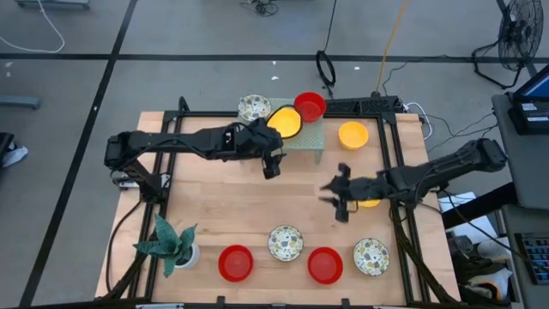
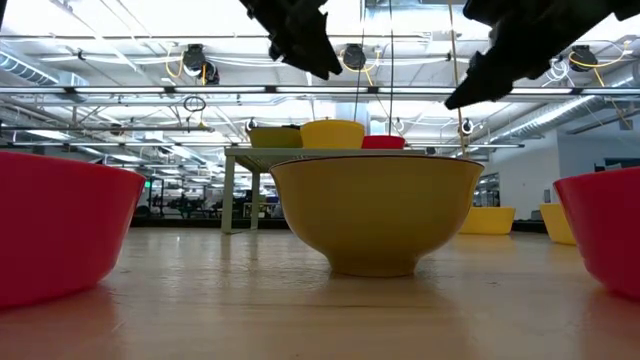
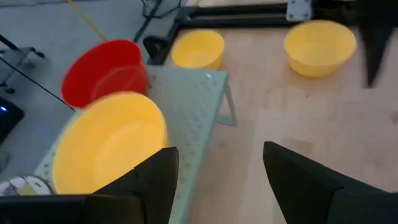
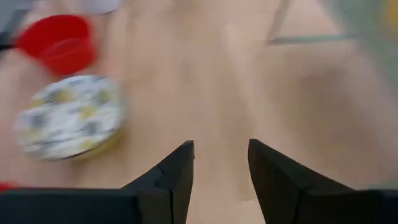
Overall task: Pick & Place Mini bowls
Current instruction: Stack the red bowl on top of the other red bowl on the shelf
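Observation:
Three mini bowls sit on the pale green rack (image 1: 306, 137): a speckled one (image 1: 254, 107), a yellow one (image 1: 285, 122) and a red one (image 1: 310, 106). Another yellow bowl (image 1: 352, 135) stands on the table beside the rack, and a further one (image 1: 371, 202) lies partly under my right arm. Along the near edge are two red bowls (image 1: 235, 262) (image 1: 325, 264) and two speckled ones (image 1: 285, 243) (image 1: 371, 256). My left gripper (image 1: 271, 167) hangs open just in front of the rack, beside the yellow bowl (image 3: 109, 140). My right gripper (image 1: 333, 194) hovers open over bare table at mid-table.
A potted plant (image 1: 171, 245) stands at the near left corner. A black frame (image 1: 396, 146) runs around the table's edges. Bare wood (image 1: 223, 202) lies between the rack and the near row of bowls.

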